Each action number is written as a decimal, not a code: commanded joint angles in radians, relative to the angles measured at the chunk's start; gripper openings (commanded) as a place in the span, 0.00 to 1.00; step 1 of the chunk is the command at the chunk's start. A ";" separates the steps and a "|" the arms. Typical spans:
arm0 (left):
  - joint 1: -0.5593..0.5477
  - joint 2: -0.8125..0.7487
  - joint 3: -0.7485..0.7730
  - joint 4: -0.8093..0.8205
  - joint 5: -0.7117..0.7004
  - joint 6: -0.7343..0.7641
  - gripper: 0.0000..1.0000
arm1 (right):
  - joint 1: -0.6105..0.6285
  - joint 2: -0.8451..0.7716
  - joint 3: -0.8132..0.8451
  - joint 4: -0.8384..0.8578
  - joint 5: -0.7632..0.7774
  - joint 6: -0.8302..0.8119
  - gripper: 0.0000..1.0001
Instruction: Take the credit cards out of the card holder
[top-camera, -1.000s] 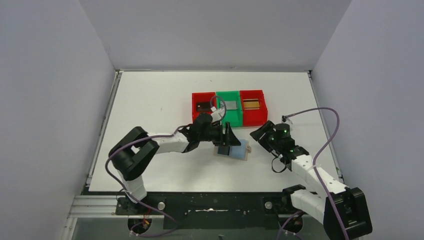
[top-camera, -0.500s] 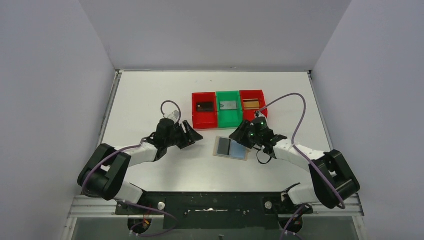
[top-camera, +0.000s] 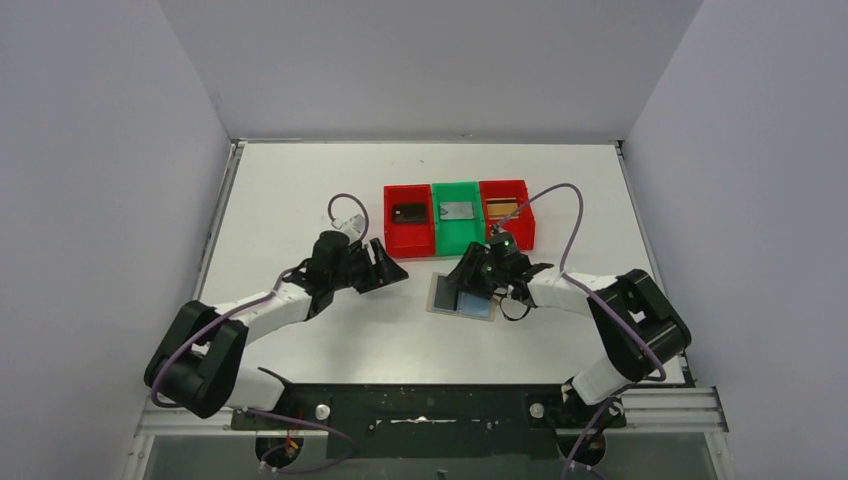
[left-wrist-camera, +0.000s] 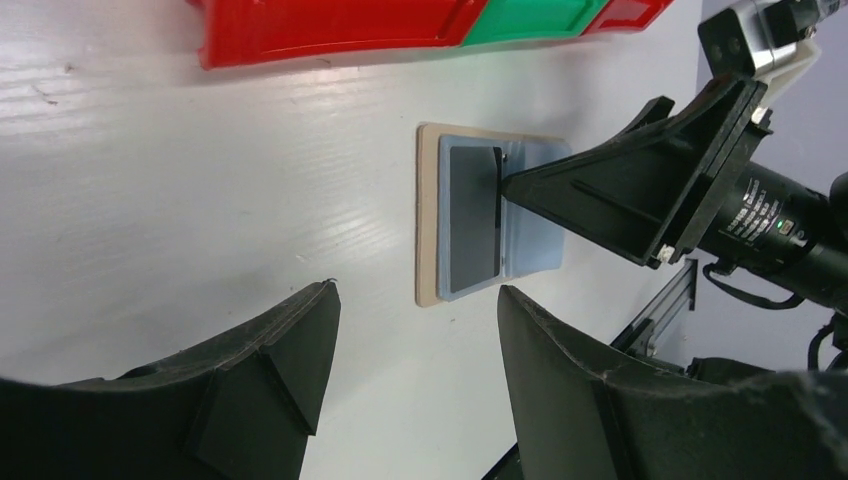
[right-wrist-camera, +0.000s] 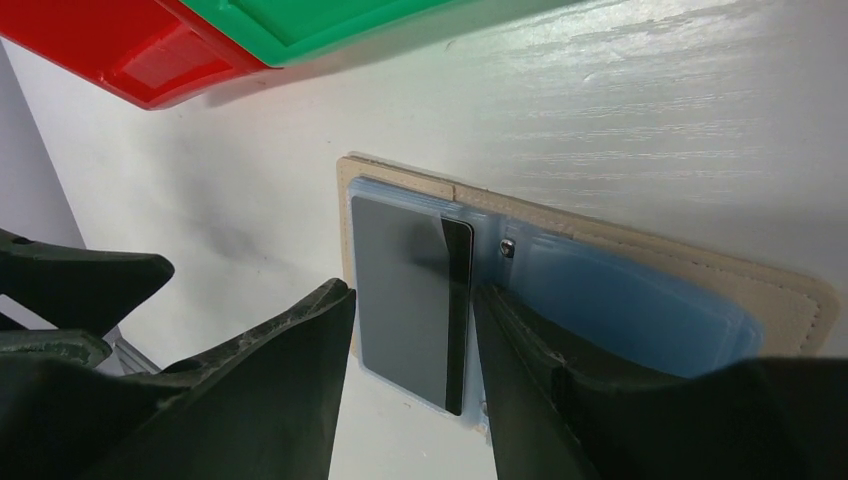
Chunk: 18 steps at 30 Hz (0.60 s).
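The card holder (top-camera: 480, 307) lies open on the table in front of the bins, beige with a light blue lining (right-wrist-camera: 640, 305). A dark grey card (right-wrist-camera: 400, 270) sits in its left sleeve; it also shows in the left wrist view (left-wrist-camera: 472, 215). My right gripper (top-camera: 470, 279) is open and low over the holder, its jaws either side of this card (right-wrist-camera: 412, 293). One finger (left-wrist-camera: 600, 190) touches the holder's middle fold. My left gripper (top-camera: 386, 271) is open and empty, to the left of the holder (left-wrist-camera: 430, 220) and apart from it. Three more cards lie in the bins: dark (top-camera: 408, 212), silver-grey (top-camera: 457, 210), gold-brown (top-camera: 502, 207).
A red bin (top-camera: 392, 232), a green bin (top-camera: 462, 238) and a second red bin (top-camera: 522, 228) stand side by side just behind the holder. Grey walls enclose the table on three sides. The left arm's cable (top-camera: 345, 205) loops above its wrist.
My left gripper has pulled back to the left, away from the holder. My right arm has swung in from the right and lowered its open jaws onto the holder.
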 joint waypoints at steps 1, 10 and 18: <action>-0.034 -0.010 0.103 -0.078 0.008 0.111 0.59 | -0.002 -0.025 0.029 -0.012 0.056 -0.005 0.49; -0.130 0.085 0.213 -0.099 -0.022 0.150 0.59 | -0.005 -0.003 0.021 -0.063 0.053 -0.022 0.45; -0.217 0.224 0.346 -0.158 -0.062 0.160 0.55 | -0.014 -0.008 0.002 -0.069 0.081 -0.038 0.37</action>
